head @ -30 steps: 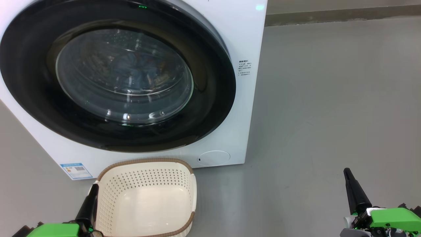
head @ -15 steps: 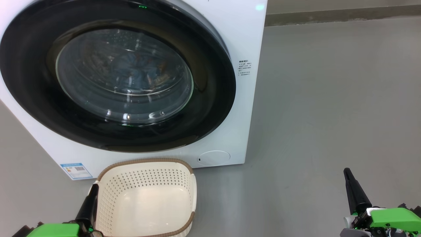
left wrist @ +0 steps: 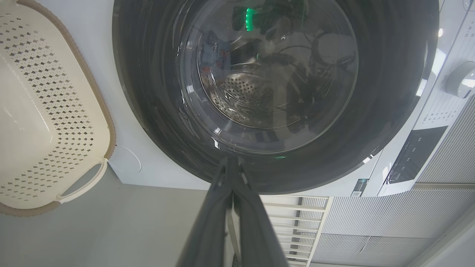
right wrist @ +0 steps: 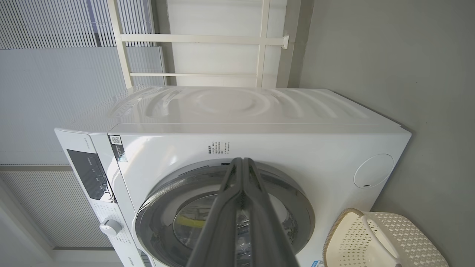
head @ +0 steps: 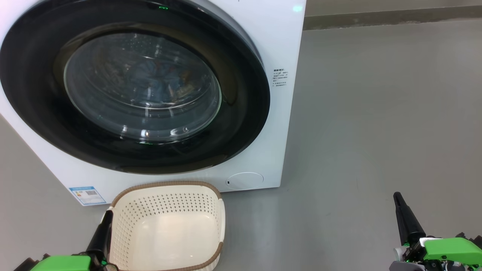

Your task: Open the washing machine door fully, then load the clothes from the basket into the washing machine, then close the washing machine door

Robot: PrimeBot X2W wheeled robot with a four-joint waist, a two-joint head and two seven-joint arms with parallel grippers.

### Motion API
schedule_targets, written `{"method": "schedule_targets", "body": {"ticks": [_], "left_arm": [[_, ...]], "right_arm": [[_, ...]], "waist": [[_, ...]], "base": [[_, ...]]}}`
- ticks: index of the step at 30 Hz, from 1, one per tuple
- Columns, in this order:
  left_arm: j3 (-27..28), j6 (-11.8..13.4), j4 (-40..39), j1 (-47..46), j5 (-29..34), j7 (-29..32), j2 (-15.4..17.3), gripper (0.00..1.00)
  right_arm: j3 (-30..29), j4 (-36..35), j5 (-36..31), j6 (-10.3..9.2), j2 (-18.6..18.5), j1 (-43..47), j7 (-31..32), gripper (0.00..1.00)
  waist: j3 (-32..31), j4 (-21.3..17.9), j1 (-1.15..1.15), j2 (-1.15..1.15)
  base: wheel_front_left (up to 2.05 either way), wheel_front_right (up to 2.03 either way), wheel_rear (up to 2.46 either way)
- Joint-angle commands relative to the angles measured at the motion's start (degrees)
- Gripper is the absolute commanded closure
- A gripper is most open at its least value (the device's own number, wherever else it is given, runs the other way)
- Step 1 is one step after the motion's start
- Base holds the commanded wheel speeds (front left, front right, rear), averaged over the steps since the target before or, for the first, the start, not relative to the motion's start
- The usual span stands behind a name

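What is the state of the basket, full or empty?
Empty. The basket shows its bare cream floor and perforated walls in the head view; nothing lies in it.

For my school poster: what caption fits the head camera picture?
Closed washing machine door, clothes behind its glass, empty basket on the floor, left pincer and right pincer held low.

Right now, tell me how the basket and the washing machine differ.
The basket is empty; the washing machine holds bluish clothes behind its shut door. The basket is small, cream and open-topped; the washing machine is big, white and closed. Both stand on the grey floor.
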Motion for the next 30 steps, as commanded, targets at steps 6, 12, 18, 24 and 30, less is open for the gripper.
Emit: {"method": "schedule_targets", "body": {"ticks": [6, 12, 18, 24, 30], "left_arm": [[1.97, -0.15, -1.22, -2.55, -0.47, 0.37, 0.76, 1.0], [1.97, -0.15, -1.22, -2.55, -0.47, 0.37, 0.76, 1.0], [1.97, -0.15, -1.22, -2.55, -0.47, 0.37, 0.76, 1.0], [1.97, -0.15, -1.22, -2.55, -0.47, 0.37, 0.76, 1.0], [1.97, -0.15, -1.22, -2.55, -0.47, 0.37, 0.76, 1.0]], "right_arm": [[1.27, -1.75, 0.19, 0.1, -0.19, -2.36, 0.46, 1.0], [1.27, -1.75, 0.2, 0.1, -0.19, -2.36, 0.46, 1.0], [1.27, -1.75, 0.2, 0.1, -0.19, -2.36, 0.46, 1.0], [1.27, -1.75, 0.2, 0.1, -0.19, -2.36, 0.46, 1.0], [1.27, -1.75, 0.2, 0.1, -0.19, -2.36, 0.46, 1.0]], "waist": [[0.0, 0.0, 0.0, 0.0], [0.0, 0.0, 0.0, 0.0], [0.0, 0.0, 0.0, 0.0], [0.0, 0.0, 0.0, 0.0], [0.0, 0.0, 0.0, 0.0]], "base": [[0.0, 0.0, 0.0], [0.0, 0.0, 0.0], [0.0, 0.0, 0.0], [0.0, 0.0, 0.0], [0.0, 0.0, 0.0]]}}
